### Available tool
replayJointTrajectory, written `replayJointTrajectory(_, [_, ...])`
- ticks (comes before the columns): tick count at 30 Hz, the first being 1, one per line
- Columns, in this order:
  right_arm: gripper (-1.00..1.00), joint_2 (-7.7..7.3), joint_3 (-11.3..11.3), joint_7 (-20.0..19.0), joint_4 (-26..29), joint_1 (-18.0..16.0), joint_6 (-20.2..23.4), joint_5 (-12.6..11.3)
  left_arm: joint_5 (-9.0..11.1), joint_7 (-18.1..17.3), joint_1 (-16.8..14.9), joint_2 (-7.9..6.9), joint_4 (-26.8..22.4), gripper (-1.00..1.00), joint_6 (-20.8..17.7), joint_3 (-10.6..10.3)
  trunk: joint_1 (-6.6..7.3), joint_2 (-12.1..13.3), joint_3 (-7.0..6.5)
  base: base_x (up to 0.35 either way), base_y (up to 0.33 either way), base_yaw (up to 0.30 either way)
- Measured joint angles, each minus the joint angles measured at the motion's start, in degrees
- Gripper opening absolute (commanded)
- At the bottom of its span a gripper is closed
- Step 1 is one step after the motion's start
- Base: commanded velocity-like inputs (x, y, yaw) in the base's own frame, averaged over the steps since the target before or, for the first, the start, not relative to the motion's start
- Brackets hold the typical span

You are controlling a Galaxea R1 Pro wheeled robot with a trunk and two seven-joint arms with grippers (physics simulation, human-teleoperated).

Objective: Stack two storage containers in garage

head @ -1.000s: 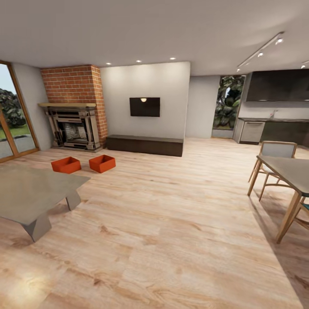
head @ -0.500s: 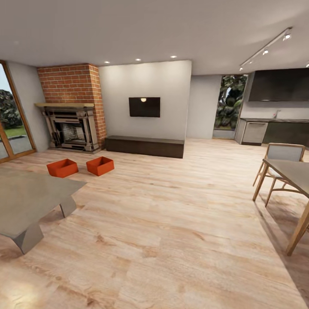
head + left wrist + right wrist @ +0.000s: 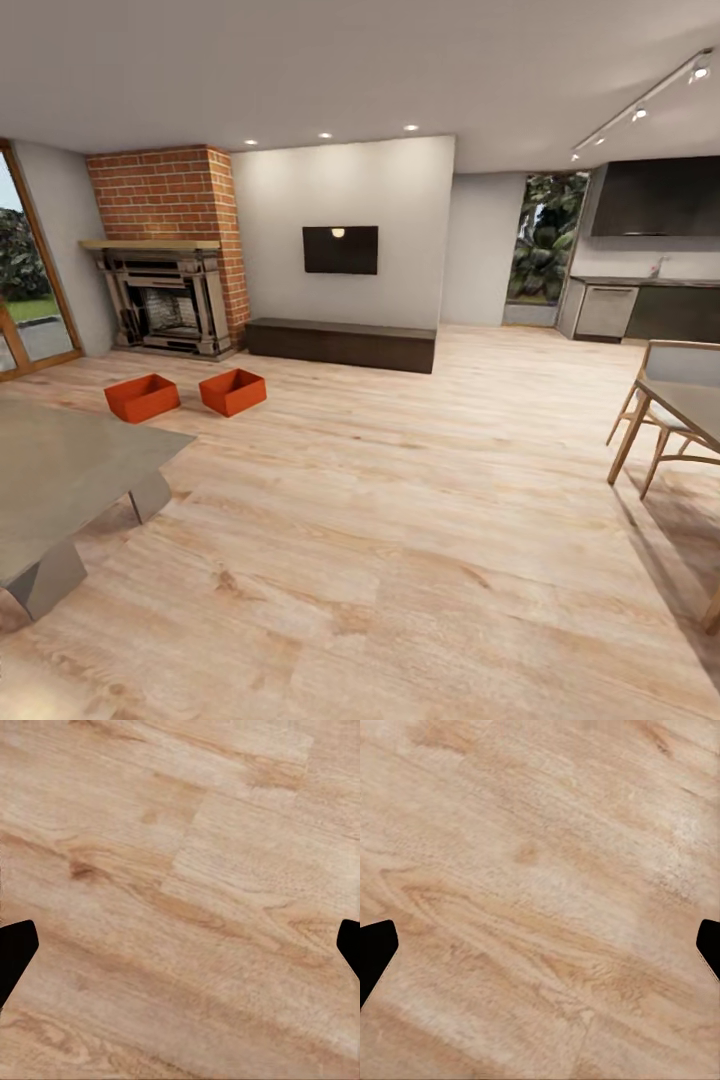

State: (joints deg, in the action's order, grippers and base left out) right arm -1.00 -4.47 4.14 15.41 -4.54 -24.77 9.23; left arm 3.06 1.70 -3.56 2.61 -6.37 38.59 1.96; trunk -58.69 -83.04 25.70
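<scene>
Two red-orange open-top storage containers sit side by side on the light wood-plank flooring of the living room, in front of the brick fireplace (image 3: pixel 165 260): one container (image 3: pixel 142 397) to the left, the other (image 3: pixel 232 391) to its right, a small gap between them. Both are far ahead at the head view's left. My left gripper (image 3: pixel 180 952) hangs open over bare planks, its dark fingertips (image 3: pixel 15 952) at the picture's edges. My right gripper (image 3: pixel 540 952) is open too, over bare planks, with nothing between its fingers.
A grey coffee table (image 3: pixel 60 470) stands at the near left. A long dark chest (image 3: pixel 340 343) lies under the wall TV (image 3: pixel 340 249). A wooden dining table and chair (image 3: pixel 675 410) are at the right. Kitchen cabinets (image 3: pixel 640 310) stand far right.
The whole head view has shifted: the coffee table and dining table slid outward and down, the fireplace wall looks a bit larger. The camera moved forward; the containers stayed put.
</scene>
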Motion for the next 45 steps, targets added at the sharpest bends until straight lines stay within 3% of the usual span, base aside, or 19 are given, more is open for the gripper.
replayJointTrajectory(8, [1.00, 0.00, 0.00, 0.00, 0.00, 0.00, 0.04, 0.00, 0.00, -0.01, 0.00, 0.00, 0.00, 1.00, 0.00, 0.00, 0.00, 0.00, 0.00, 0.329, -0.020, 0.209])
replayJointTrajectory(21, [1.00, 0.00, 0.00, -0.08, 0.01, 0.01, 0.01, -0.01, 0.00, -0.01, -0.01, 0.00, 0.02, 1.00, -0.01, 0.01, 0.00, 0.00, 0.00, 0.329, -0.125, 0.034])
replayJointTrajectory(37, [1.00, 0.00, 0.00, -0.08, 0.00, 0.00, 0.00, 0.00, 0.01, -0.01, 0.00, 0.04, 0.00, 1.00, -0.01, 0.04, 0.00, 0.00, 0.00, 0.329, -0.102, 0.279])
replayJointTrajectory(45, [1.00, 0.00, 0.00, -0.08, 0.02, 0.01, -0.03, -0.01, 0.00, -0.01, -0.01, 0.08, 0.00, 1.00, -0.01, 0.01, 0.00, 0.00, 0.00, 0.329, -0.138, 0.026])
